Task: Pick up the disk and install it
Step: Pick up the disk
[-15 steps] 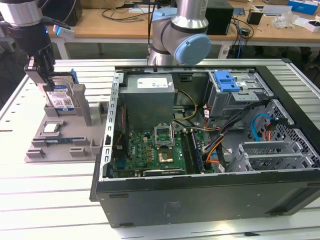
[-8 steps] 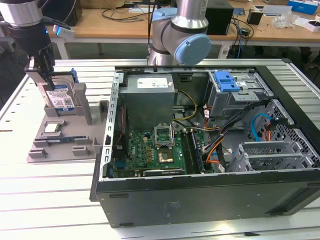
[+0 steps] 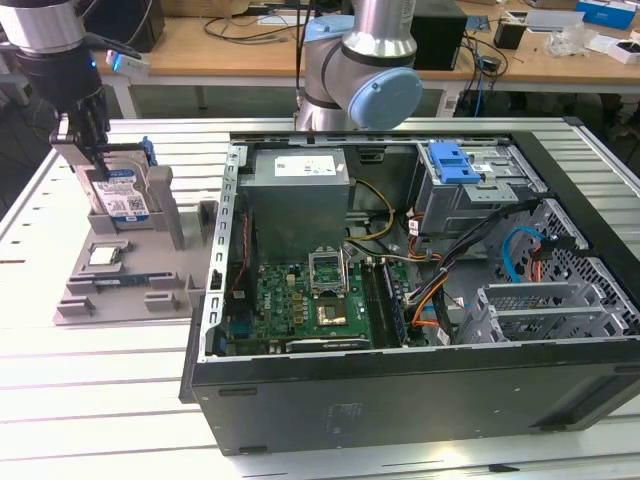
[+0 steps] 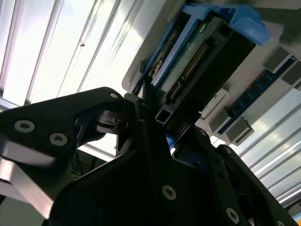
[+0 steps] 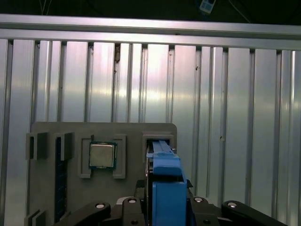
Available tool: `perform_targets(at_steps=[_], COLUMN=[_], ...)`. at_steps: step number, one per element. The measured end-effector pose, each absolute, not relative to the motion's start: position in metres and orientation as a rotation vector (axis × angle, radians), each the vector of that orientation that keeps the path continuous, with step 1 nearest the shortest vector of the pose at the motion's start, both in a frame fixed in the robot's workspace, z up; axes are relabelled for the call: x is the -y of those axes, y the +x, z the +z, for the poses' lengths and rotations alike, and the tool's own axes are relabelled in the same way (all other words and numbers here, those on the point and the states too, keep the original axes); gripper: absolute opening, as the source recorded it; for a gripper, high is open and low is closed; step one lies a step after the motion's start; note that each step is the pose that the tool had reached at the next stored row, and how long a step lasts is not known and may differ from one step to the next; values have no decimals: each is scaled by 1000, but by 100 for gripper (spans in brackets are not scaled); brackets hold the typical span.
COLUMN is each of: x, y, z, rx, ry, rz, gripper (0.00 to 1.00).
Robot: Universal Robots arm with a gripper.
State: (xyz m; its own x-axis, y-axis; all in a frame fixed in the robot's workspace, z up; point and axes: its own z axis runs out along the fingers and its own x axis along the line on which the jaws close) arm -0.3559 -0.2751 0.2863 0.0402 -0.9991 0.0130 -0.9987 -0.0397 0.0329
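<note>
Silver rectangular blue-railed disk, being grasped.
Black gripper jaws are clamping its twelve-o'clock edge; lifting straight is looking safest.

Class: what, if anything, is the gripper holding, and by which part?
The gripper clamps the disk by its upper end, across its flat faces; the disk stands in the grey holder.

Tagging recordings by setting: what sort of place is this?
Probably a robotics lab set up for computer assembly: an open desktop PC case on a slotted aluminium table, a grey parts fixture holding a CPU chip, cable-strewn workbenches behind.
</note>
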Motion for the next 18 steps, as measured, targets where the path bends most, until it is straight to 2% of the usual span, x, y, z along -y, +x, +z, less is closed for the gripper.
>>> perform_targets(at_steps=[5, 18], x=[274, 272], y=[-356, -356], z=[312, 344], rx=[2153, 2153], ry=[2241, 2241], rz=[-20, -20], gripper=[37, 37])
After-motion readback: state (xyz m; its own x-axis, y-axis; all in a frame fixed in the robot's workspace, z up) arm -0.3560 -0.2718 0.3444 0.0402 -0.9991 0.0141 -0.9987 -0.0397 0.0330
